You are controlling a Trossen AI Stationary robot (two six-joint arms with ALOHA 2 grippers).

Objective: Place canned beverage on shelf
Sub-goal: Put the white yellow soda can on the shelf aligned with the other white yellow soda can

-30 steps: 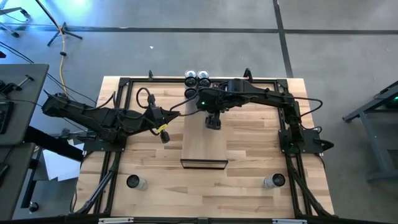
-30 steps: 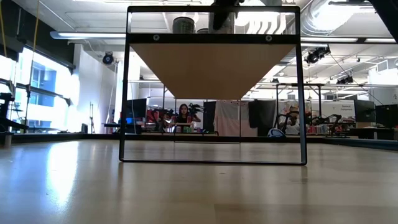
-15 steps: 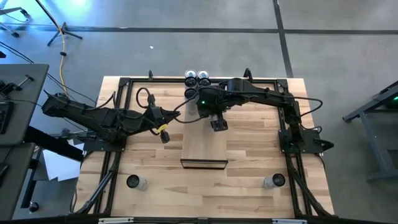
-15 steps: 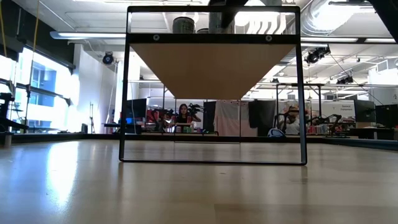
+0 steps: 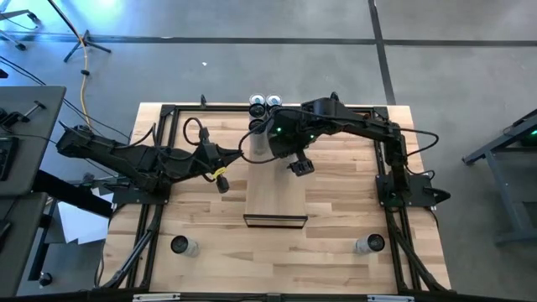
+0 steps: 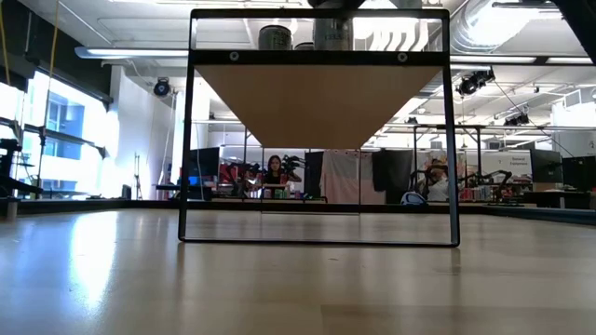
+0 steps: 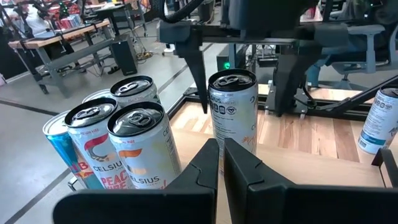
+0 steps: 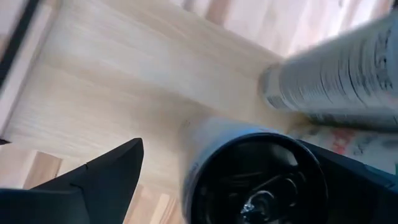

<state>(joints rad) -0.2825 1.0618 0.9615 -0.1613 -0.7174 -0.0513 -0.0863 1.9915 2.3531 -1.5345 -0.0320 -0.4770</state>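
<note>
A silver can point(image 7: 233, 112) stands upright on the far end of the light wood shelf point(image 5: 275, 193). My right gripper point(image 7: 241, 106) hangs open just over it, one finger on each side of its top, without touching it. The right wrist view looks down on this can's lid point(image 8: 258, 186). Several more cans point(image 7: 118, 137) stand bunched at the far end beside it, and the low view shows can tops point(image 6: 275, 37) above the shelf board point(image 6: 317, 102). My left gripper point(image 7: 221, 165) is shut and empty, level, left of the shelf point(image 5: 237, 154), pointing at the cans.
Two cans stand near the table's front edge, one left point(image 5: 182, 246) and one right point(image 5: 369, 244). The shelf's near half point(image 5: 275, 205) is bare wood. Black frame rails point(image 5: 155, 168) run along the table's sides.
My right gripper has rolled about its own axis and risen a little off the silver can, which stays upright on the shelf. The low view now shows that can's side where the gripper covered it a second ago.
</note>
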